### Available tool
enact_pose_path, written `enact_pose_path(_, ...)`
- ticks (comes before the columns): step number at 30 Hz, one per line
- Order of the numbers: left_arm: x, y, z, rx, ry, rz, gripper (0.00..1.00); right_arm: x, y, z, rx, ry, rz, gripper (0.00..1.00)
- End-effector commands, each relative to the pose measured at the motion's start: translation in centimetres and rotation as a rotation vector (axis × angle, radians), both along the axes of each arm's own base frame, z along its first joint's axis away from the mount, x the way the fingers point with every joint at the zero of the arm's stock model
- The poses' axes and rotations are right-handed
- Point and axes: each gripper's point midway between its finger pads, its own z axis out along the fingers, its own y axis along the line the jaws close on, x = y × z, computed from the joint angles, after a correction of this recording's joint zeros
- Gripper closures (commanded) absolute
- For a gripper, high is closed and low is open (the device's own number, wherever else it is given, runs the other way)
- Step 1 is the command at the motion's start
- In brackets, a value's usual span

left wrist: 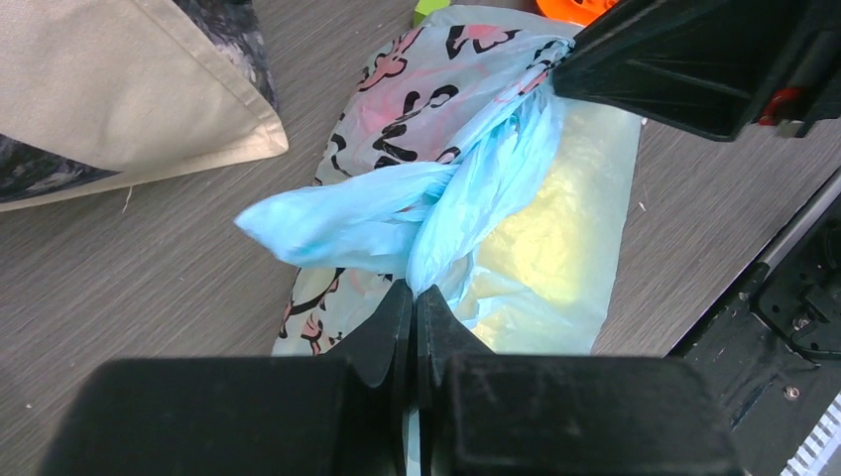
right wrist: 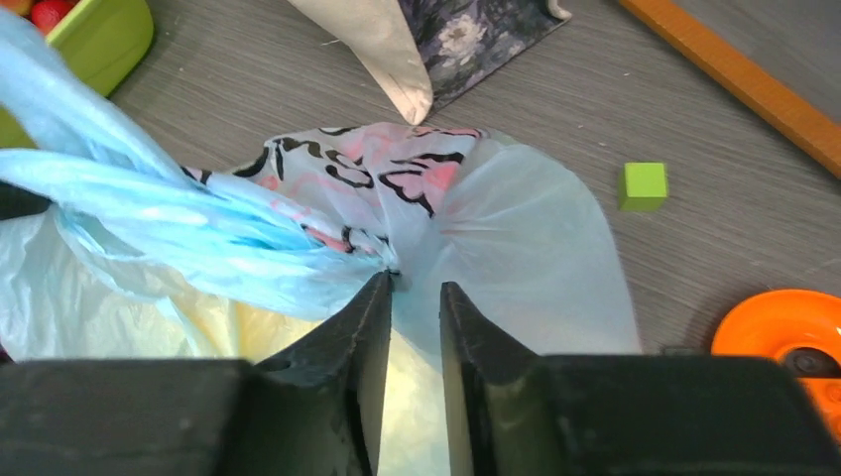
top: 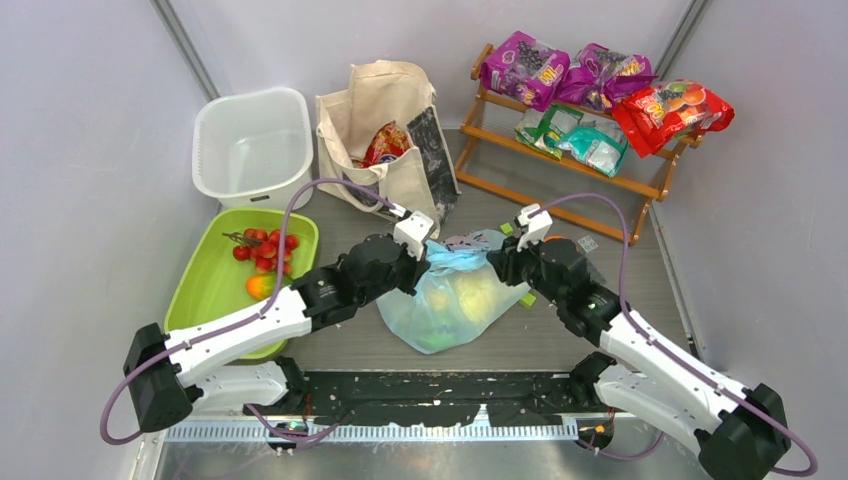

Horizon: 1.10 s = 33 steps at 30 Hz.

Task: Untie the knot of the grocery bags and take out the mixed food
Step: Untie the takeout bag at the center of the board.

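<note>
The light-blue grocery bag (top: 455, 305) lies on the table between my two arms, with yellow food (left wrist: 545, 248) showing through its film. Its handles are twisted into the knot (left wrist: 436, 188), also visible at the top of the bag (top: 462, 248). My left gripper (left wrist: 415, 290) is shut on a strand of the blue handle just below the knot. My right gripper (right wrist: 415, 283) has its jaws slightly apart, tips at the bunched plastic (right wrist: 382, 260) on the opposite side. The cream canvas tote (top: 385, 110) stands behind, with a red snack packet (top: 388, 143) inside.
A white tub (top: 252, 145) stands at the back left, and a green tray (top: 215, 285) with red fruits (top: 262, 250) lies in front of it. A wooden rack (top: 560, 150) at the back right holds purple, teal and red packets. A green cube (right wrist: 644, 185) and an orange disc (right wrist: 783, 332) lie near the bag.
</note>
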Motion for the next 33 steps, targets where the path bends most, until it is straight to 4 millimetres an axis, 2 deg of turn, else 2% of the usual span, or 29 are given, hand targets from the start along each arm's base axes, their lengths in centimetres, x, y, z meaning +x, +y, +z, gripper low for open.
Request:
enact_pose_path(1,0.6,0.1,1.9,-0.072,-0.009,0.036,1.00,-0.6,-0.9,4.4,0.006,-0.101,0.021,0.58)
enact_pose_path(4,0.8,0.0,2.1,-0.094,0.012,0.052,1.00,-2.0,-0.5,6.0,0.013,-0.146,0.104,0.38)
enact_pose_path(6,0.8,-0.2,2.0,-0.103,0.033,0.055,1.00,-3.3,-0.2,6.9,0.023,-0.190,0.166,0.30)
enact_pose_path(10,0.7,-0.3,2.1,-0.119,0.048,0.053,1.00,-4.4,1.0,7.8,0.047,-0.249,0.241,0.22)
enact_pose_path(13,0.7,-0.2,2.1,-0.126,0.054,0.054,1.00,-5.1,2.2,8.3,0.025,-0.275,0.278,0.21)
enact_pose_path(20,0.6,-0.1,2.0,-0.138,0.063,0.056,1.00,-3.7,4.0,6.7,-0.169,-0.275,0.211,0.21)
enact_pose_path(27,0.6,0.2,2.1,-0.140,0.062,0.058,1.00,-1.7,3.9,5.3,-0.266,-0.271,0.102,0.26)
enact_pose_path(32,0.6,0.4,2.1,-0.138,0.062,0.061,1.00,-1.5,4.5,4.5,-0.277,-0.279,0.113,0.28)
enact_pose_path(33,0.6,0.4,2.1,-0.140,0.062,0.060,1.00,-1.4,4.8,4.9,-0.259,-0.297,0.114,0.28)
